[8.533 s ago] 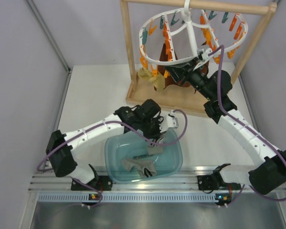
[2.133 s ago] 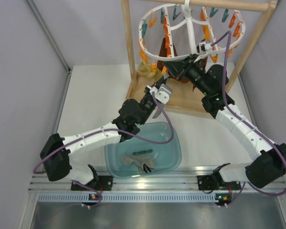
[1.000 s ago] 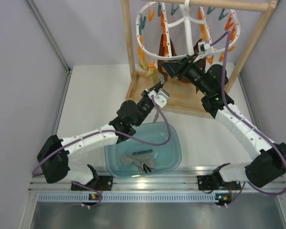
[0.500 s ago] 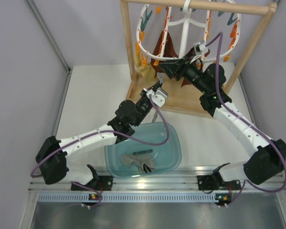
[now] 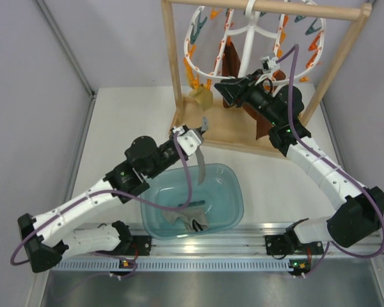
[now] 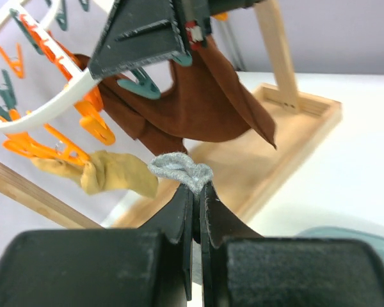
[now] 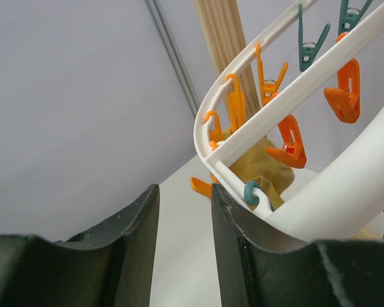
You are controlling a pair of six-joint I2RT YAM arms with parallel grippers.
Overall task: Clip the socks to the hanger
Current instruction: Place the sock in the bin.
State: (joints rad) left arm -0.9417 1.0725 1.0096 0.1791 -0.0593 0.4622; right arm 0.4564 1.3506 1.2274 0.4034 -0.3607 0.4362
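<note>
My left gripper [image 5: 203, 126] is shut on a grey sock [image 5: 201, 163], which hangs over the basin's far rim. In the left wrist view the sock's bunched edge [image 6: 179, 167] sticks out above the closed gripper [image 6: 195, 192]. The white hanger [image 5: 246, 48] is tilted steeply on the rack, with orange and teal clips. My right gripper [image 5: 225, 89] is at its lower rim; in the right wrist view its jaws [image 7: 182, 192] stand apart with nothing between them, and the ring [image 7: 294, 96] lies against the right finger. A mustard sock [image 5: 202, 97] is clipped to the hanger; it also shows in both wrist views [image 6: 115, 176] [image 7: 262, 169].
Dark brown socks [image 5: 230, 61] [image 6: 198, 109] hang from the hanger. The wooden rack's post [image 5: 171, 64] and base tray [image 5: 243, 137] stand behind my left gripper. A clear teal basin [image 5: 237, 192] at the near edge holds more socks [image 5: 189, 220].
My left gripper lifted the grey sock out of the basin towards the hanger, and its arm has now drawn back leftward. The right gripper has tipped the hanger up steeper.
</note>
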